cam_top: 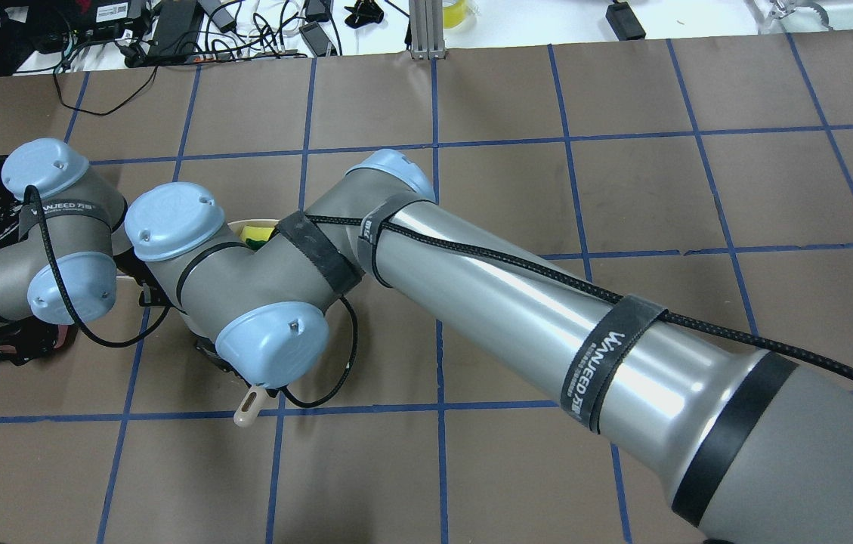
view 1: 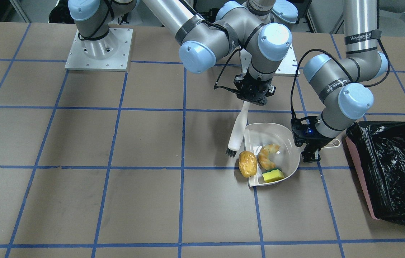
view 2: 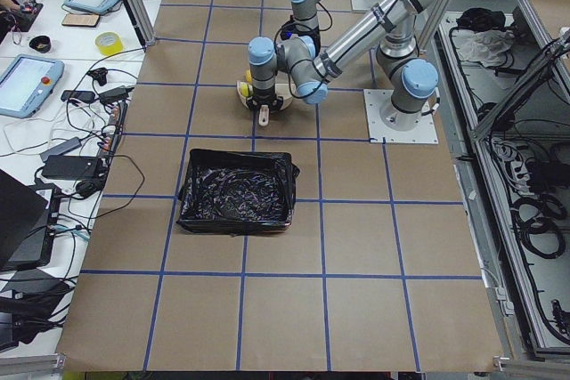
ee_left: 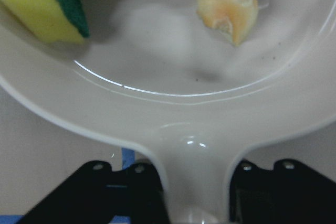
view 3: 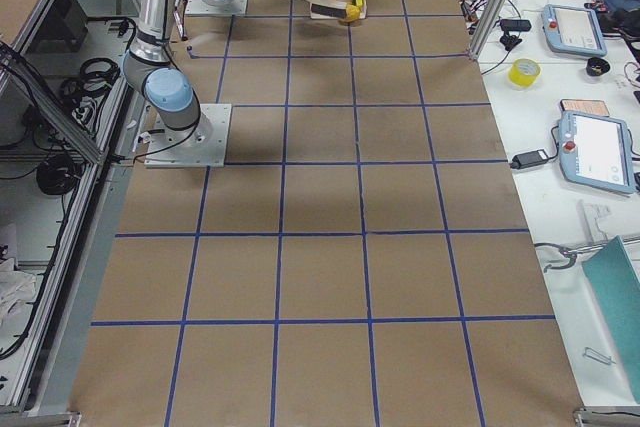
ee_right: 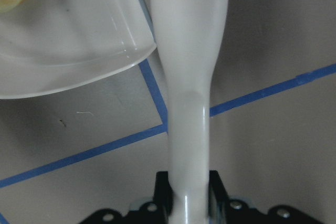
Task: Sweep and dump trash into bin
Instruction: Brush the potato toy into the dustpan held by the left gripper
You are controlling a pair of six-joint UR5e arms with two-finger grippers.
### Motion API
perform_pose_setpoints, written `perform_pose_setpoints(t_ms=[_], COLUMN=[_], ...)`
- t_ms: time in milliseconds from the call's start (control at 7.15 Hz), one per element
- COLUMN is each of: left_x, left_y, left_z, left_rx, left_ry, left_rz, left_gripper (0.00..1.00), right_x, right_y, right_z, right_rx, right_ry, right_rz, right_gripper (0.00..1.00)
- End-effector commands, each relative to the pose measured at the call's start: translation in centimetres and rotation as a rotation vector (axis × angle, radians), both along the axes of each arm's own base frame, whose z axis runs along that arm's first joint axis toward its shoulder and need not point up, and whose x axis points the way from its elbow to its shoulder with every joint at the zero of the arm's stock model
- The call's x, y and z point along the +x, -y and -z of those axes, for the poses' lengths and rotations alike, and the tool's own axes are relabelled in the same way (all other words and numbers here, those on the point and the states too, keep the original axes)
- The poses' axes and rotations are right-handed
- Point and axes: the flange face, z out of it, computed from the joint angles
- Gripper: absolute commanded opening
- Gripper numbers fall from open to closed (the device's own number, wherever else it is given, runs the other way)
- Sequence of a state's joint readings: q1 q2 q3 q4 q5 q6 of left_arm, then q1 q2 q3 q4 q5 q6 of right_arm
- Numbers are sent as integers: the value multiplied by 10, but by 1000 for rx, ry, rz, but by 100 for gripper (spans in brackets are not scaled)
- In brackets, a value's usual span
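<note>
Table (view 1: 80,143): brown surface with a grid of blue tape lines. It carries the dustpan and everything listed below.

Bin (view 1: 362,182): pink rectangular container lined with a glossy, crinkled black bag. It stands on the handle side of the dustpan, apart from it, with its mouth open upward.

Dustpan (view 1: 277,134): white plastic, lying flat on the table. The straight open lip faces away from the bin and the handle points toward it.

Brush (view 1: 240,129): white handle with dark bristles, tilted. It stands just outside the dustpan lip with its bristle end down beside the potato lump.

Right gripper (view 1: 250,102): positioned above the end of the dustpan lip that lies toward the robot base. The jaws are closed tight on the upper end of the brush handle, which runs straight out between them in the right wrist view.

Left gripper (view 1: 311,154): positioned at the dustpan handle. The black fingers (ee_left: 131,192) are clamped on either side of the handle neck.

Croissant (view 1: 268,156): curved and tan, lying inside the dustpan near the lip.

Potato lump (view 1: 248,163): golden-brown, at the dustpan lip. It cannot be told whether it rests on the lip or on the table.

Sponge (view 1: 273,175): yellow block with a green side, inside the dustpan. It sits at the lip corner farthest from the robot base, just beside the croissant.
</note>
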State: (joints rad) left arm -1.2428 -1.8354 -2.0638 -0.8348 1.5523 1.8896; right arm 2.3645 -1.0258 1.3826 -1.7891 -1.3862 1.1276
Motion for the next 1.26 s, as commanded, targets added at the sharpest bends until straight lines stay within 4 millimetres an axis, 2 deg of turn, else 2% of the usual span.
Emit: perform_pose_setpoints(t_ms=[0, 280, 559, 839, 1119], left_x=[0, 1, 2, 2, 1], left_y=[0, 0, 1, 1, 1], left_z=[2, 3, 5, 5, 5], left_rx=[4, 7, 11, 11, 12], left_ry=[-1, 3, 9, 8, 5], left_rz=[0, -7, -9, -18, -24], left_gripper=[0, 0, 0, 0, 0], right_x=[-14, -18, -27, -56, -65], right_y=[0, 7, 22, 61, 79], right_z=[-4, 6, 28, 30, 48], right_rx=[8, -39, -60, -45, -25], right_ry=[-53, -85, -144, -132, -140], right_rz=[-58, -238, -424, -431, -431], right_gripper=[0, 0, 0, 0, 0])
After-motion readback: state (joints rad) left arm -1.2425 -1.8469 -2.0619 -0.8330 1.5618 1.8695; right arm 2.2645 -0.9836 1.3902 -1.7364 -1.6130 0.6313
